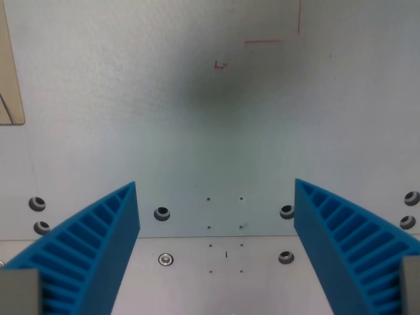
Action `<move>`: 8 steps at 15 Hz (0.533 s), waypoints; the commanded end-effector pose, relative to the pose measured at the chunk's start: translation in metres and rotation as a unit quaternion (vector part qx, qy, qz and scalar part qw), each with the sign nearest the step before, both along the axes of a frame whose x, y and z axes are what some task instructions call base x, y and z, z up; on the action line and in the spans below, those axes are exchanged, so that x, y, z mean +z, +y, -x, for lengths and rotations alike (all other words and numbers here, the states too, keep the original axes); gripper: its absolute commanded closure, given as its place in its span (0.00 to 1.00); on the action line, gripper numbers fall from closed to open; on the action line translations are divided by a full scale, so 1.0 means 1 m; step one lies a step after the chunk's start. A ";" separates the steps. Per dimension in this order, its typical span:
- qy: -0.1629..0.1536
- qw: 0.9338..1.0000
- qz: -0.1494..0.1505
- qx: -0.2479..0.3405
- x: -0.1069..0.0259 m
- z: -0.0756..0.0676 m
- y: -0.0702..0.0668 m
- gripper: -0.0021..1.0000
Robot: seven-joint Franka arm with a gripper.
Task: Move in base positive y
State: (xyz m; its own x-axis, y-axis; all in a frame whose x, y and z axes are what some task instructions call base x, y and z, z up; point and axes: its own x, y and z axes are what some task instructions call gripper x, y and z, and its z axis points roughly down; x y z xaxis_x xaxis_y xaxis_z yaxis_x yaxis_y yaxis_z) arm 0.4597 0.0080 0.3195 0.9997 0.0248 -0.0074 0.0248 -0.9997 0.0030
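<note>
My gripper [215, 197] points down over a pale grey metal plate [216, 131]. Its two blue ribbed fingers [98, 256] rise from the bottom corners of the wrist view, one at the left and one at the right, standing wide apart. Nothing lies between them. A soft dark shadow falls on the plate above the middle of the view.
Several bolt holes [161, 213] and small screw dots mark the plate near a seam [216, 236] running across the lower view. Thin red marker lines [262, 42] sit near the top. A beige panel edge [10, 72] shows at the upper left.
</note>
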 end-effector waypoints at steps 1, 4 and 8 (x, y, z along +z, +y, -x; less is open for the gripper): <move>-0.002 1.000 0.000 0.000 0.002 0.000 0.005 0.00; -0.002 1.000 0.000 0.000 0.002 0.000 0.020 0.00; -0.002 1.000 0.000 0.000 0.001 -0.001 0.040 0.00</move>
State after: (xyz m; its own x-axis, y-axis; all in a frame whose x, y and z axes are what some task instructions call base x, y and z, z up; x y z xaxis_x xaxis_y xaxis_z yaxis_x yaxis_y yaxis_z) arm 0.4577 0.0449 0.3196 0.9993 0.0376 -0.0069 0.0376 -0.9993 -0.0028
